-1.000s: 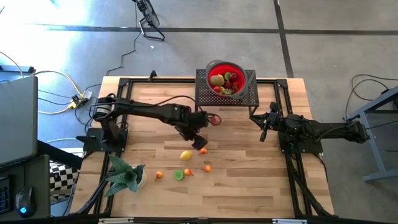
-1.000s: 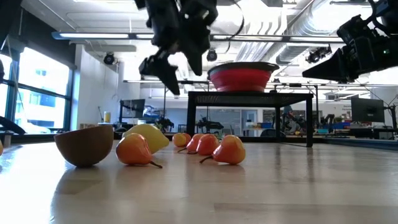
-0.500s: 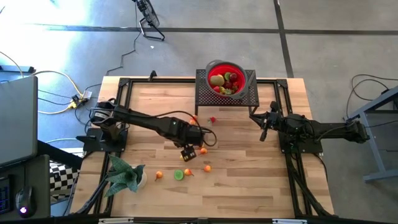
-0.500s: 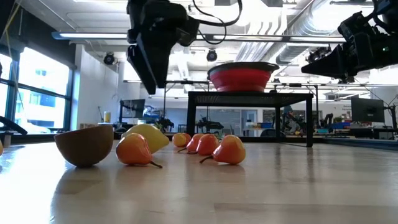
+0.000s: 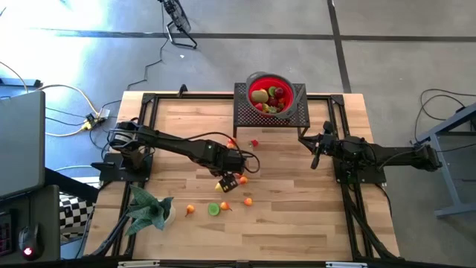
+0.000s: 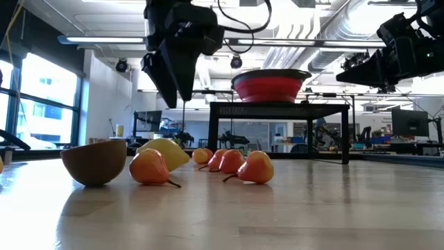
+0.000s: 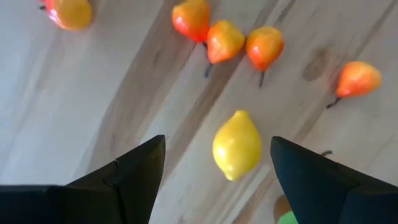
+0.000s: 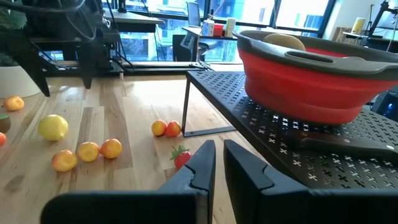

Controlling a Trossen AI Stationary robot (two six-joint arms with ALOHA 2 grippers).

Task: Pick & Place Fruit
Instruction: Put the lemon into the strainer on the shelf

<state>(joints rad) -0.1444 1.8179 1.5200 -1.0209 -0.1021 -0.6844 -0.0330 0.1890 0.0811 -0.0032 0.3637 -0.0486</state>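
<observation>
Overhead, I have the left claw [image 5: 225,181] out over the middle of the desk [image 5: 297,216], directly above the lemon [image 5: 221,186], which it nearly covers. Small orange fruits [image 5: 246,200] lie just past it at 4 o'clock, a kiwi half sits at 6 o'clock, and another orange fruit lies beside the leafy plant [image 5: 149,208]. The red bowl [image 5: 269,94], full of fruit, stands on a black mesh rack [image 5: 294,115] at the desk's 12 o'clock edge, with a strawberry [image 5: 254,142] just in front. The right claw [image 5: 315,152] waits at 3 o'clock.

At desk level I see what the overhead view hides: the left claw hangs clear above the fruit, touching nothing. The brown kiwi half [image 6: 94,161] sits nearest the lens.

My left wrist view shows the fingers [image 7: 130,174] spread wide and empty, with the lemon [image 7: 237,145] on the wood between them.

The right wrist view shows that claw's fingers [image 8: 199,168] nearly together, holding nothing.

Compared with a second ago, the left claw has shifted from just beside to over the lemon, which was then uncovered; the right arm has not moved.
</observation>
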